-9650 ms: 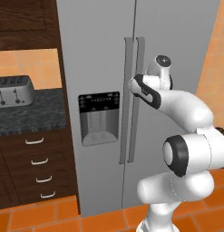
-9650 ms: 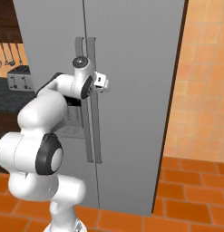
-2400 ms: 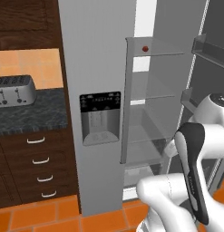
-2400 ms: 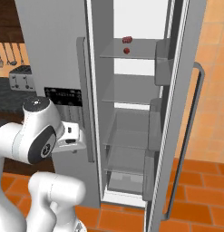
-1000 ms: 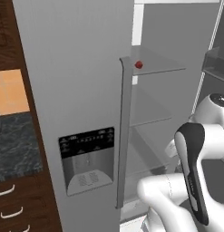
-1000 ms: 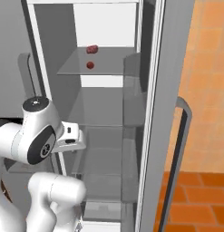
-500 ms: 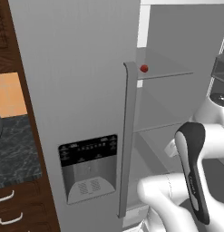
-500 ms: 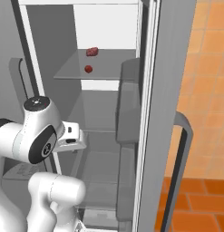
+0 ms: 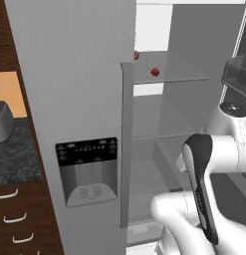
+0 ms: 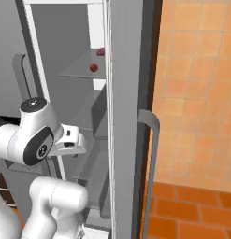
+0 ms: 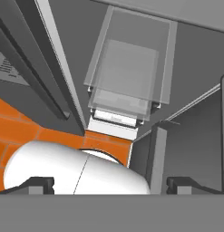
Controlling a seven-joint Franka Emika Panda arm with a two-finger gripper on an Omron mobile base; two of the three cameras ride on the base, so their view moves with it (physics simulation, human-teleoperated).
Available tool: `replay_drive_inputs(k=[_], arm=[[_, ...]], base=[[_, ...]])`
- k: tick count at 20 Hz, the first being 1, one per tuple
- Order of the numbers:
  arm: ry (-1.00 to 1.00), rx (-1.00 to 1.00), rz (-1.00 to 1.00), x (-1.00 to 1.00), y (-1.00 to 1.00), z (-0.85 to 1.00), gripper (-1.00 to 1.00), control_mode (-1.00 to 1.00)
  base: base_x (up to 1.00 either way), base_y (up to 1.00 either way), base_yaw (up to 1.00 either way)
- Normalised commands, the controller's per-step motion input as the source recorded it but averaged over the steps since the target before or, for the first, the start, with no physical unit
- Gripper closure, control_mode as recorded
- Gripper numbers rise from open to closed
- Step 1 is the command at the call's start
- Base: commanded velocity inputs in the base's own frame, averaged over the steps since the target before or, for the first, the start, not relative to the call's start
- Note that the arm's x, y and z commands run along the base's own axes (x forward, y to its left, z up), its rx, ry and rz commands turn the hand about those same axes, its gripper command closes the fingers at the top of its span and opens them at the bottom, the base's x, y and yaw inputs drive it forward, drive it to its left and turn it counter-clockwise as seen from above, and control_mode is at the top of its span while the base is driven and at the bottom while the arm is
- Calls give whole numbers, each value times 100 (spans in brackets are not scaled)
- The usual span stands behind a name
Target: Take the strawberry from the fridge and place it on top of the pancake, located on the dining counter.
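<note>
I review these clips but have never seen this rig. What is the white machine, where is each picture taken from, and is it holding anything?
It is a white robot arm on a driving base, facing a grey fridge whose right door is open. Two pictures come from cameras behind the arm, left and right. The third looks along the gripper, down past the glass shelves to the orange floor. A small red strawberry sits on the upper glass shelf. The gripper's jaws are open and hold nothing.

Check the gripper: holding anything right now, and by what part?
Nothing is held. In the hand view the gripper is open with nothing between its fingertips. The strawberry sits on the upper glass shelf of the open fridge.
</note>
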Motion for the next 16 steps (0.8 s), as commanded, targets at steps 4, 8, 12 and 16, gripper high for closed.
replay_drive_inputs(k=[4,8,12,16], arm=[[0,0,0,0,0,0,-100,100],[0,0,0,0,0,0,-100,100],[0,0,0,0,0,0,-100,100],[0,0,0,0,0,0,-100,100]], base=[[13,-44,0],[9,-15,0],[14,0,0],[45,0,0]])
